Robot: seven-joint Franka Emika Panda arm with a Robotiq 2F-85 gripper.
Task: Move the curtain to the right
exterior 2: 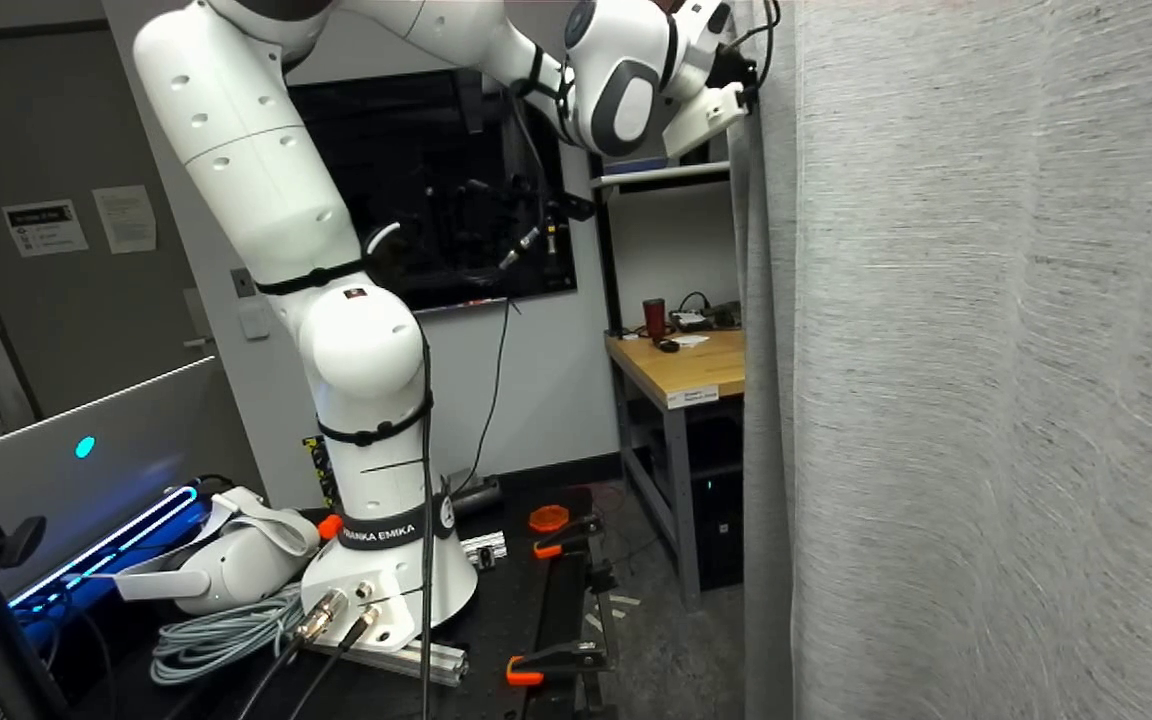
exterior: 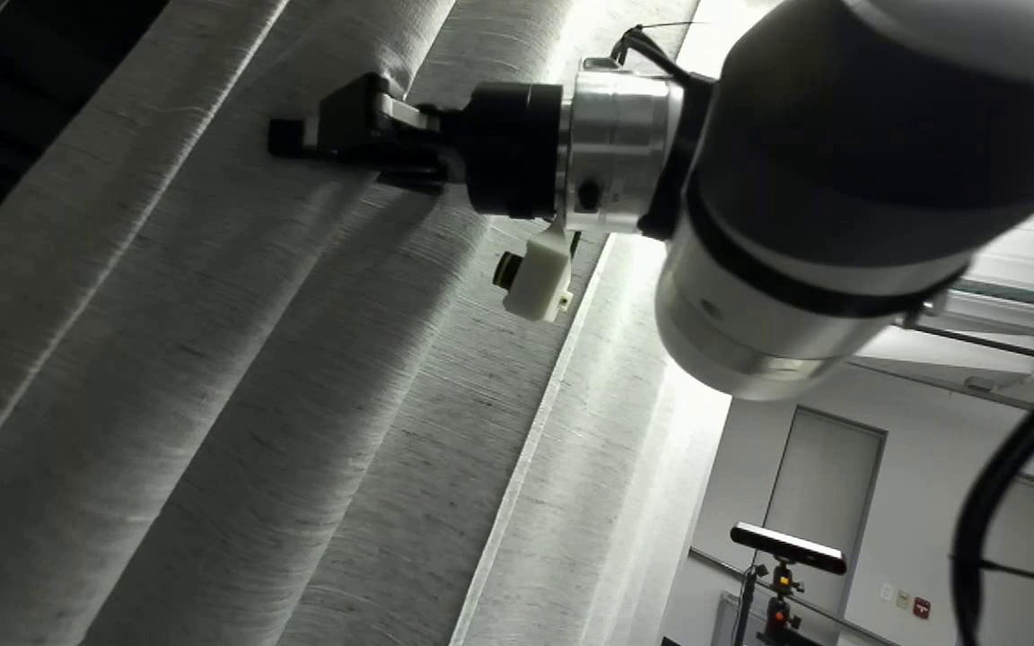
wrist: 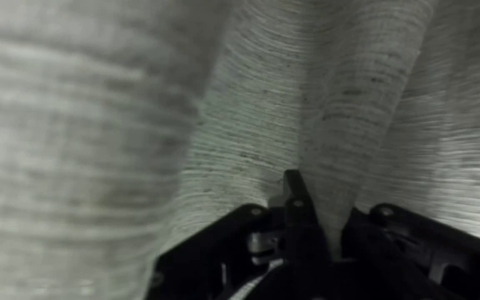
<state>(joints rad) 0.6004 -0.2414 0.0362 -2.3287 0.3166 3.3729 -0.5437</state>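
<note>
Door (exterior 2: 66,290): stood far left in an exterior view, two printed notices (exterior 2: 46,228) up on it.
Laptop (exterior 2: 136,430): lid raised, teal emblem aglow, and its lower edge shone bright blue.
VR headset (exterior 2: 251,570): there it lay, white, just right of the laptop, with a coil of grey cable (exterior 2: 226,640) in front of it.
Panda arm (exterior 2: 361,340): it stood on the dark surface (exterior 2: 506,610), elbow high, wrist stretched out to the right.
Clamps (exterior 2: 561,660): two sat at that surface's right edge, orange and black.
Red tumbler (exterior 2: 654,318): it stood upright on the wooden surface (exterior 2: 671,370), well back in the room.
Wrist camera (exterior: 537,280): its pale housing hung off the wrist in both exterior views, near the cloth.
Robotiq gripper (wrist: 324,193): right in at the curtain (exterior 2: 1001,360), its black linkages lay across a fold in an exterior view!
Jaws: all but shut in the wrist view, and a fold ran into the gap between them! One jaw was partly hidden behind cloth. Clamped tight, or only around it? That could not be told.
Curtain: light grey, finely streaked, it hung down the whole right side of an exterior view, just right of the arm's wrist, and filled the wrist view behind the gripper, pleat after pleat.
</note>
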